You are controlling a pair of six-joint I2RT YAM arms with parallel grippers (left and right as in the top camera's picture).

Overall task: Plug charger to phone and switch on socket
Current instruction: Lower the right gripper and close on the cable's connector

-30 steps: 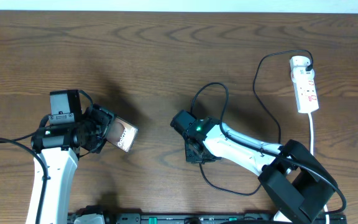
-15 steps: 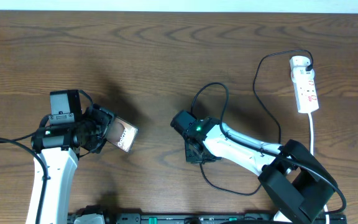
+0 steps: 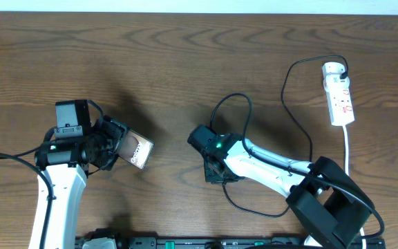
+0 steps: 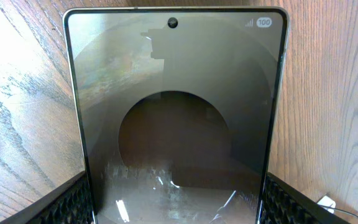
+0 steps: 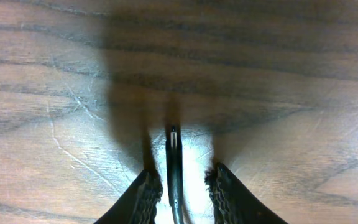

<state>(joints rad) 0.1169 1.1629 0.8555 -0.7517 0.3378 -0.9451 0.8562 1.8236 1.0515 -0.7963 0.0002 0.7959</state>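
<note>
Starting at the left half of the table (image 3: 185,55), the phone (image 4: 176,124) is found clamped in the left gripper (image 3: 121,147). In the left wrist view, a ribbed black finger is seen against each long edge of the phone. The front lens hole is shown at the top centre and a "100" indicator in the upper right corner. From overhead, the phone is seen projecting from the gripper toward the table centre at a tilt, with pale lettering on it. Whether its far end touches the wood cannot be determined.

The right gripper (image 5: 184,175) is positioned near the table centre, well apart from the phone. Its jaws are set narrow, and the connector end of the charger (image 5: 174,163) lies between them, pointing straight ahead on the wood, on which a shadow is cast. A small gap is visible on each side of the connector at the fingertips; it is not yet gripped.

From the gripper, the black cable is routed in loops across the right half of the table to the socket (image 3: 339,93), which lies near the far right edge. The black plug is seated at the socket's far end. A white cord (image 3: 347,149) is run from its near end toward the near edge. The position of the red switches cannot be read.
</note>
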